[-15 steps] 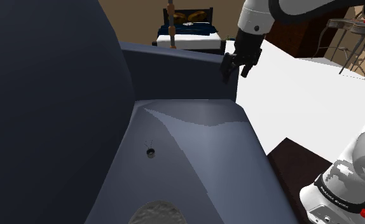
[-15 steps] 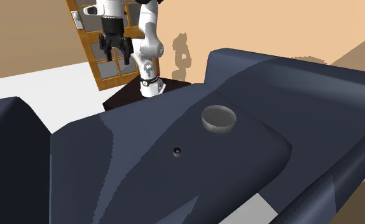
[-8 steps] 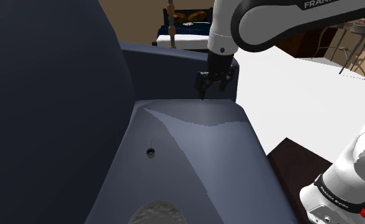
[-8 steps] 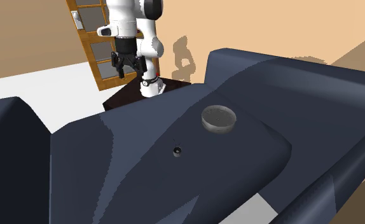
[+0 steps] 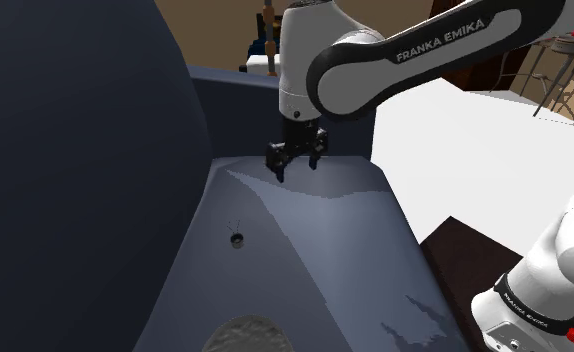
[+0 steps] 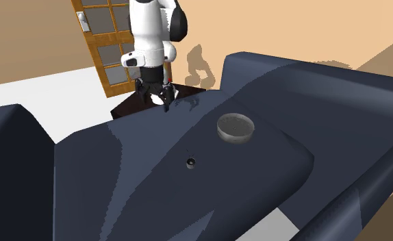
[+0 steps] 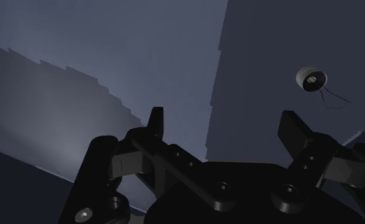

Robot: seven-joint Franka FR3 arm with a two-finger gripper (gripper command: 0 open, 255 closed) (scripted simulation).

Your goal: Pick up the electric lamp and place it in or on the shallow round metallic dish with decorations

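The electric lamp (image 5: 236, 240) is a tiny round grey piece with thin wires, lying on the dark blue sofa seat (image 5: 315, 250). It also shows as a small dark dot (image 6: 190, 162) and as a pale ring (image 7: 312, 79) off to one side of the fingers. The shallow grey dish (image 5: 243, 335) rests on the same seat at the shoulder view's lower edge, and appears as a round bowl (image 6: 235, 127) in the second exterior view. My gripper (image 5: 295, 165) hangs open and empty above the far end of the seat, well short of the lamp (image 6: 159, 96) (image 7: 224, 121).
The sofa's tall backrest (image 5: 75, 170) fills the shoulder view's left, and its armrest (image 5: 275, 110) rises behind the gripper. My dark stand (image 6: 137, 106) sits beside the sofa, a wooden glazed door (image 6: 103, 48) behind it. A bed (image 5: 265, 60) stands farther back.
The arm has swung from over the armrest towards the shoulder view's left and come down over the seat's far end. The fingers stay apart; lamp and dish have not moved.
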